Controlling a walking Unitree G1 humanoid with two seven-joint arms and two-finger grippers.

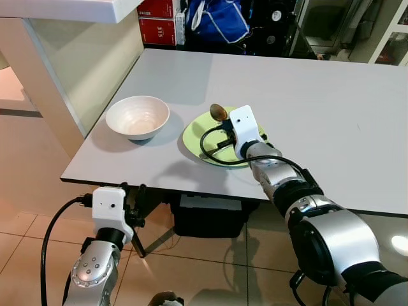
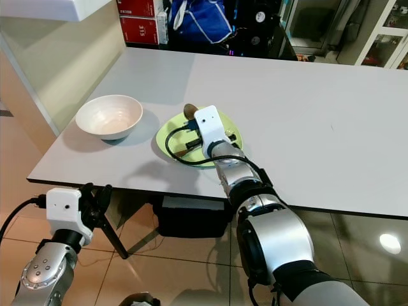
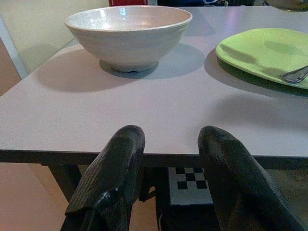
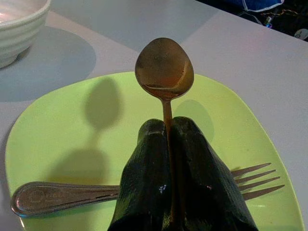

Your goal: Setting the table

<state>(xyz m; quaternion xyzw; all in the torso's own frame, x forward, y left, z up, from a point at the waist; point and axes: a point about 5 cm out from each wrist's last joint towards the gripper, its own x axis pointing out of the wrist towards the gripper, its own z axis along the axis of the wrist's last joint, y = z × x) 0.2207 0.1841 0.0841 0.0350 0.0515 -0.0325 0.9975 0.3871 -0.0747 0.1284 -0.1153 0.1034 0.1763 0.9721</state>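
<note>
A light green plate (image 1: 194,135) lies near the front edge of the grey table (image 1: 319,108), with a white bowl (image 1: 137,117) to its left. My right gripper (image 4: 168,132) is shut on the handle of a bronze spoon (image 4: 164,68), held a little above the plate with its bowl pointing away. The spoon's bowl (image 1: 218,112) sticks out past my right wrist. A silver fork (image 4: 67,195) lies flat on the plate under the fingers. My left gripper (image 3: 168,144) is held open just in front of the table's front edge, facing the bowl (image 3: 127,36).
A cream wall and counter (image 1: 70,57) stand close on the left of the table. Red boxes (image 1: 156,22) and a blue bag (image 1: 217,19) sit beyond the far edge. A dark box (image 1: 207,217) rests on the tiled floor under the table.
</note>
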